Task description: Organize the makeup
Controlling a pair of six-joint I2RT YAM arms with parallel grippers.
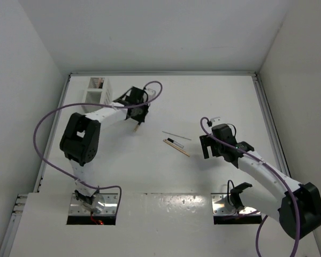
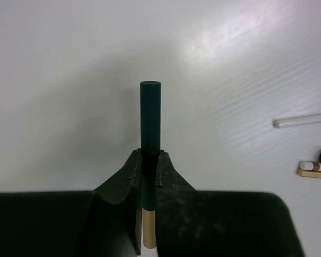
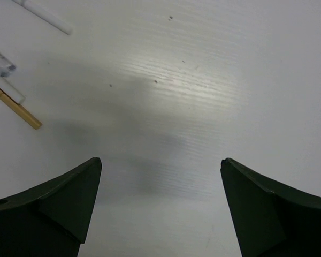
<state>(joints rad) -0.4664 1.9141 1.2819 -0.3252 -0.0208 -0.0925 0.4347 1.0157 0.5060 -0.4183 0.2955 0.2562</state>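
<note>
at the far left of the table [image 1: 166, 101], a white rack [image 1: 99, 92] stood with something pinkish showing in one slot, too small to name. just to its right, the left gripper [image 2: 150, 163] had its jaws pinched on a dark stick [image 2: 150, 112] with a gold end, which pointed straight out from between the fingers. whether it had left the tabletop could not be told. near the middle of the table, four more pieces lay loose and close together: a thin pale stick [image 1: 176, 135], a black-and-white pencil [image 1: 173, 142], a white stick and a tan stick [image 1: 181, 150], the last two side by side. to their right, the right gripper [image 3: 160, 166] hovered over bare tabletop with its jaws spread wide and nothing between them. by the look of it, the job was under way but far from finished: one stick was in hand and not yet in the rack, and four waited on the table.
</note>
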